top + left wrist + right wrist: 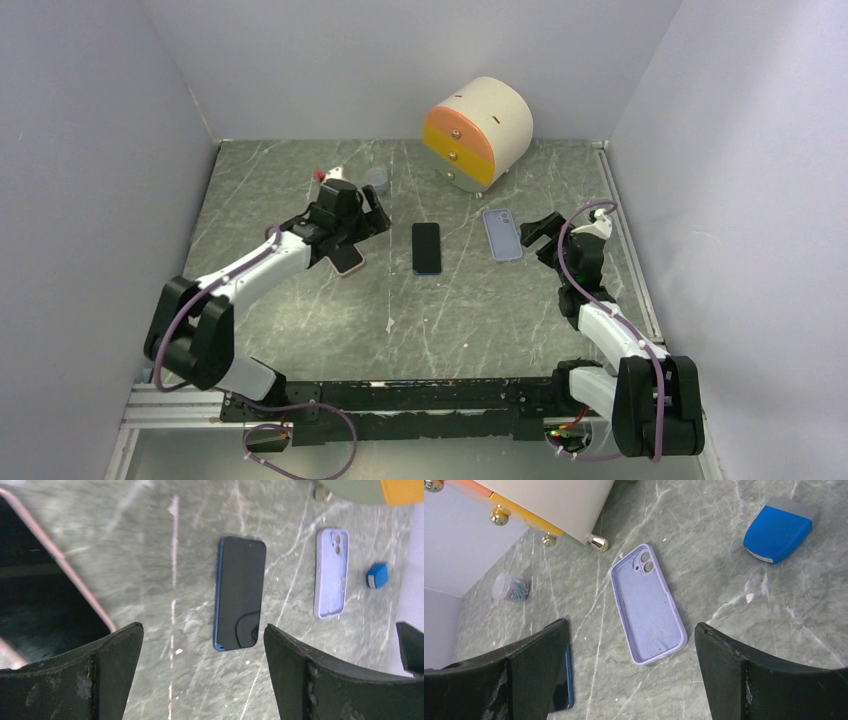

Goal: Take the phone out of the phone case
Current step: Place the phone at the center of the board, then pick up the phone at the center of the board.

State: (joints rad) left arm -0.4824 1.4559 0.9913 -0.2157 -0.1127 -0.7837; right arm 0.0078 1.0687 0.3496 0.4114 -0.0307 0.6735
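The phone (426, 248), dark-screened with a blue rim, lies flat and bare in the middle of the table, also in the left wrist view (240, 594). The lilac phone case (502, 234) lies apart to its right, hollow side up with nothing in it (648, 605). My left gripper (380, 213) hovers left of the phone, open, with only table between its fingers (201, 630). On the right of the case, my right gripper (537, 238) is open above the table near the case's end (631, 626). Neither gripper touches anything.
A cream, orange and yellow drawer drum (478, 130) stands at the back. A small jar of clips (377, 180) sits behind the left gripper. A second, pink-edged phone (347, 262) lies under the left arm. A blue block (778, 532) rests right of the case.
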